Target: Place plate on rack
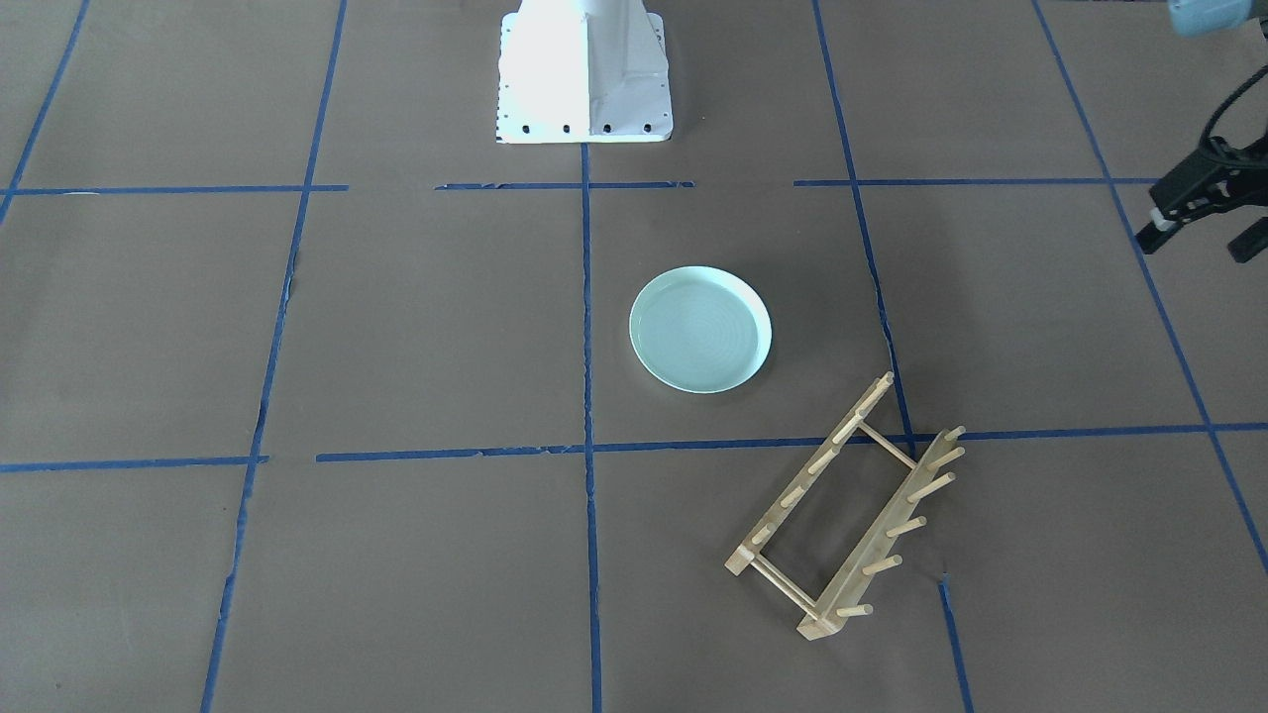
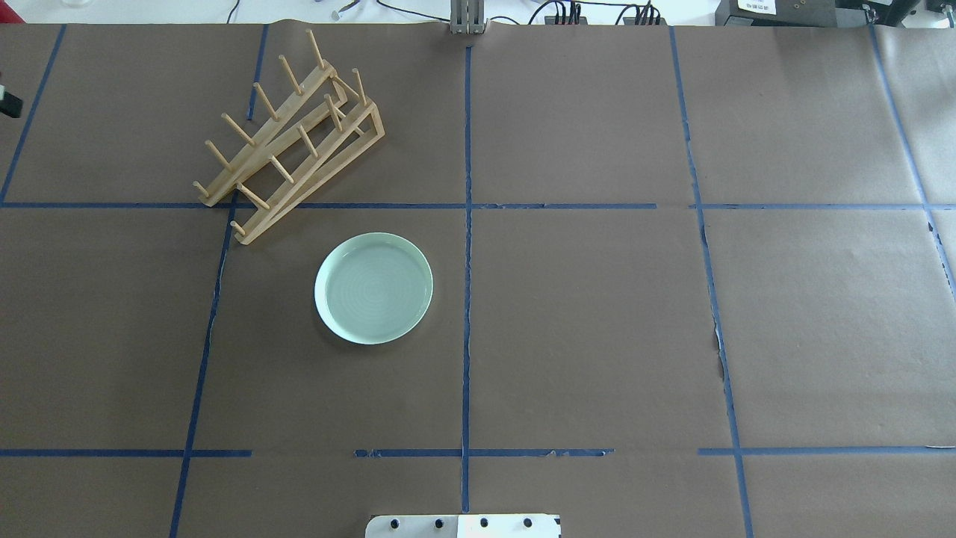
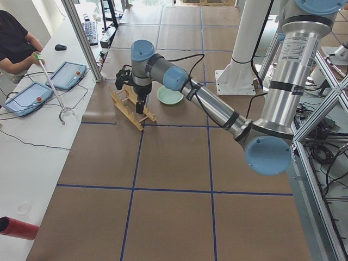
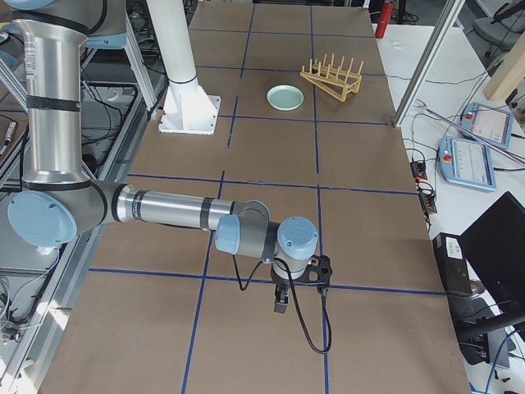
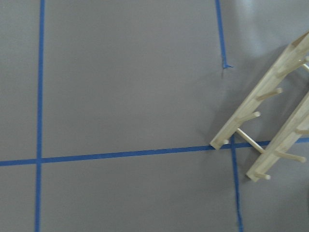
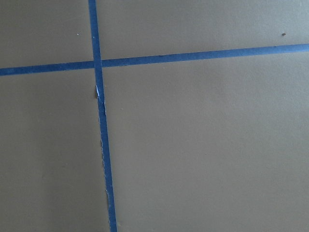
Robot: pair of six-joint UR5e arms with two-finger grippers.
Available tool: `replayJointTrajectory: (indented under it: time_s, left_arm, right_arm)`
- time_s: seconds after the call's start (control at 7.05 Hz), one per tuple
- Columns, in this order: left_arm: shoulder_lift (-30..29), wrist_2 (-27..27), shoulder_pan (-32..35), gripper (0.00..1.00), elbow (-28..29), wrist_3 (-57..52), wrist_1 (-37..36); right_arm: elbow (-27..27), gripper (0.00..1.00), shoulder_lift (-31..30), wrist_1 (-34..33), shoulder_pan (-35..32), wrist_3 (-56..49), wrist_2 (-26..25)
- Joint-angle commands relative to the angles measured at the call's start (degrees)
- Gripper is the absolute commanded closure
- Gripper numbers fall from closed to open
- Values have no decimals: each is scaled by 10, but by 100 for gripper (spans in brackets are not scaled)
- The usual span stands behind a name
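The pale mint-green plate (image 1: 700, 329) lies flat on the brown table, near the middle; it also shows in the overhead view (image 2: 373, 288). The bamboo rack (image 1: 874, 543) stands empty and at an angle just beyond the plate, on my left side; it also shows in the overhead view (image 2: 321, 173) and the left wrist view (image 5: 260, 92). My left gripper (image 1: 1199, 241) hovers open and empty to the outer side of the rack, well away from the plate. My right gripper (image 4: 297, 289) hangs low over the far right end of the table; I cannot tell whether it is open or shut.
Blue tape lines divide the brown table cover into squares. The white robot base (image 1: 584, 74) stands at the robot's edge of the table. An operator (image 3: 13, 43) sits beyond the far edge with tablets (image 3: 70, 73). A metal post (image 3: 81, 38) stands near the rack.
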State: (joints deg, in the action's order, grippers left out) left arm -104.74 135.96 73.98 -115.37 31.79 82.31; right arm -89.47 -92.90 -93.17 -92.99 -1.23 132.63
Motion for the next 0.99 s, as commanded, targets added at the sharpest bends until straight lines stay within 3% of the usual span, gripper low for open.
replayJointTrajectory:
  time_s: [0.0,0.28,0.57,0.85]
  left_arm:
    - [-74,-7,-89,0,-5,117,-4]
    - [-112,-44,-150,0,-1,191,1]
    - [-165,-185,-275,0,25,271,1]
    - [-223,-258,-339,0,75,299,-7]
  right_arm:
    - [0,0,0,0,0,0,0]
    - [0,0,0,0,0,0,0]
    - [0,0,0,0,0,0,0]
    - [0,0,0,0,0,0,0]
